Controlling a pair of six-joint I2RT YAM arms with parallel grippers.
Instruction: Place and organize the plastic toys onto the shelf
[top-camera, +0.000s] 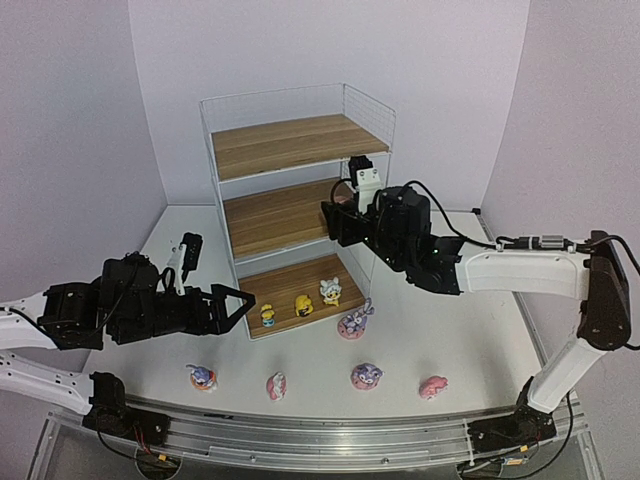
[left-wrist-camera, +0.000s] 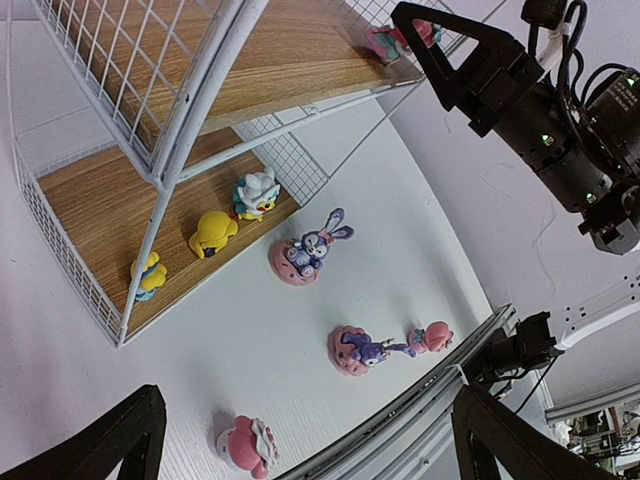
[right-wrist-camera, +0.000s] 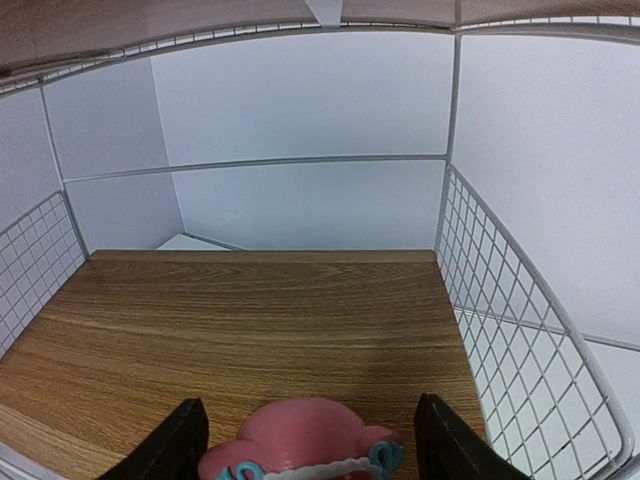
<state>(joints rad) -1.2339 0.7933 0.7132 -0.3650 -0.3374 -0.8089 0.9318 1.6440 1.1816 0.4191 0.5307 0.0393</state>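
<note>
Right gripper (right-wrist-camera: 308, 418) half-open astride rounded glossy pink hatted figure (right-wrist-camera: 298, 445); hold unclear; smooth wood-grain board (right-wrist-camera: 250, 320) beneath

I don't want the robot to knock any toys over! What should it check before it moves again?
1. The pink toy is over the middle board of the shelf: ok.
2. The right end effector is clear of it: not ok.
3. The left end effector is open, holding nothing: ok.
4. The three small toys sit on the bottom board: ok.
5. Everything shelved: not ok, five toys are on the table.
</note>
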